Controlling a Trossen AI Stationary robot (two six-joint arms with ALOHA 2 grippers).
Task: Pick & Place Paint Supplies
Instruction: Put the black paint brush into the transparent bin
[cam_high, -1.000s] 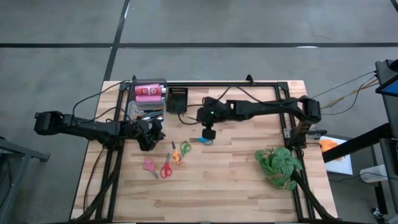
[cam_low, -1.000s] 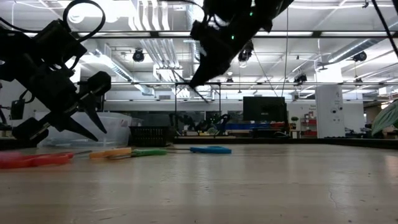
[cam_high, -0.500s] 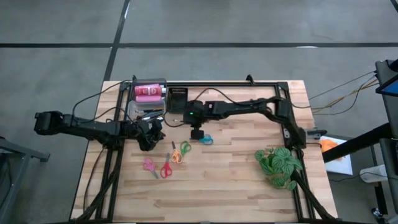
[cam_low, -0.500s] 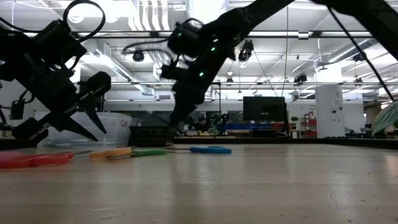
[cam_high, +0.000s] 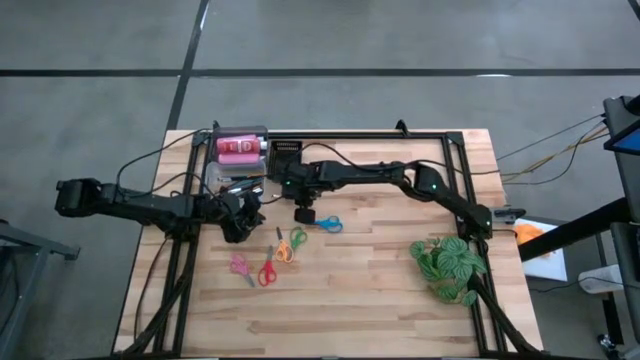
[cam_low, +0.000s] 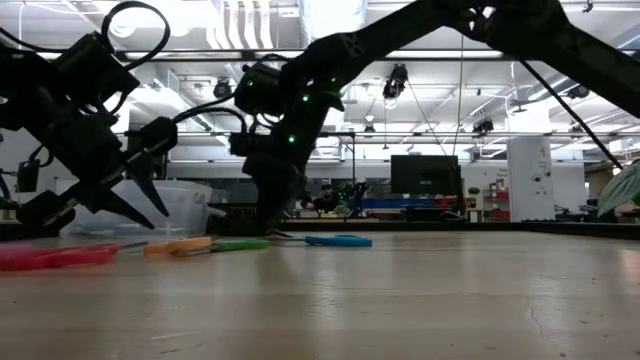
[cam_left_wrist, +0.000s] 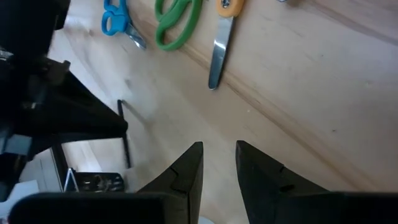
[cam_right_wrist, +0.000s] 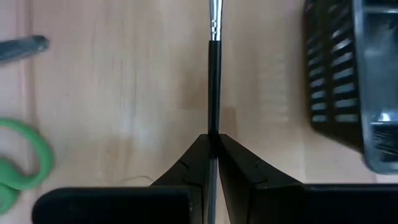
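Your right pincer (cam_right_wrist: 213, 146), just beside the black tray (cam_right_wrist: 348, 74), pinches a black brush (cam_right_wrist: 214, 81). Left pincer (cam_left_wrist: 219, 163) waits slightly spread at nine o'clock. Five scissors (cam_high: 278, 255) remain mid-desk.

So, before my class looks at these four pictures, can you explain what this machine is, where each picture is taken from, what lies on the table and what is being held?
It is a robot with two dark arms at a wooden table. Each arm ends in a two-finger end effector.

One picture looks straight down from above. One looks level across the tabletop. The other two come from cameras on the arms' wrists.

On the table lie several small scissors: blue scissors, orange scissors, green scissors, red scissors and pink scissors. At the back are a pink bottle, a clear tub and a black tray. A plant is on the right.

The right end effector is shut on a thin black brush, beside the tray. The left end effector holds nothing, its fingers slightly apart.
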